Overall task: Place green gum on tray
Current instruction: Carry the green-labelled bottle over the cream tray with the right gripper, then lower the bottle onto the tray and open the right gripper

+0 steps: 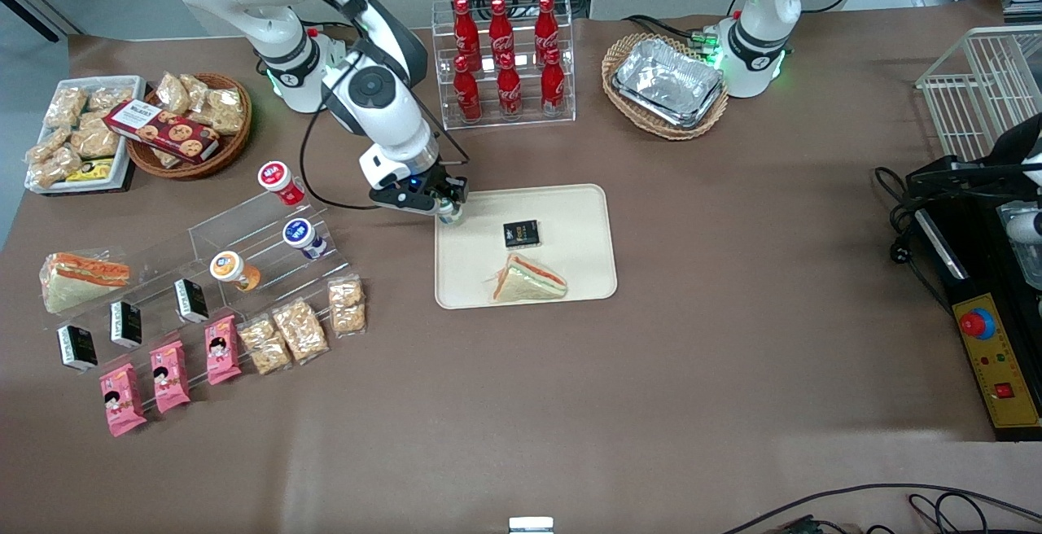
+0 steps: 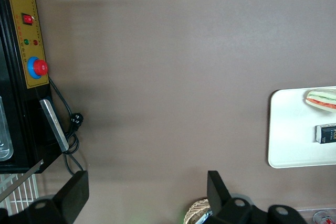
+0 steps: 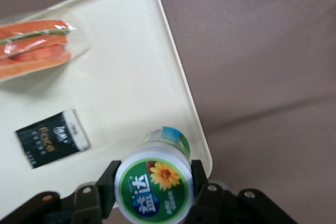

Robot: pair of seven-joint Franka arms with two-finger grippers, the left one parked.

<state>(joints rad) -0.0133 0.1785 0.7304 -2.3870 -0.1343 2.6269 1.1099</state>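
My right gripper (image 3: 154, 179) is shut on the green gum (image 3: 155, 182), a small canister with a green body and a white lid bearing a green label with a yellow flower. The canister is upright over a corner of the cream tray (image 3: 126, 77). From the front, the gripper (image 1: 446, 210) hangs over the tray (image 1: 570, 208) at the corner toward the working arm's end, with the gum (image 1: 449, 213) mostly hidden under it. I cannot tell whether the canister's base touches the tray.
On the tray lie a wrapped sandwich (image 1: 527, 280) and a small black pack (image 1: 521, 234). Red (image 1: 279, 180), blue (image 1: 303, 237) and orange (image 1: 233, 269) canisters stand on a clear stepped rack. A cola bottle rack (image 1: 505, 58) and a basket of foil trays (image 1: 666, 85) stand farther from the camera.
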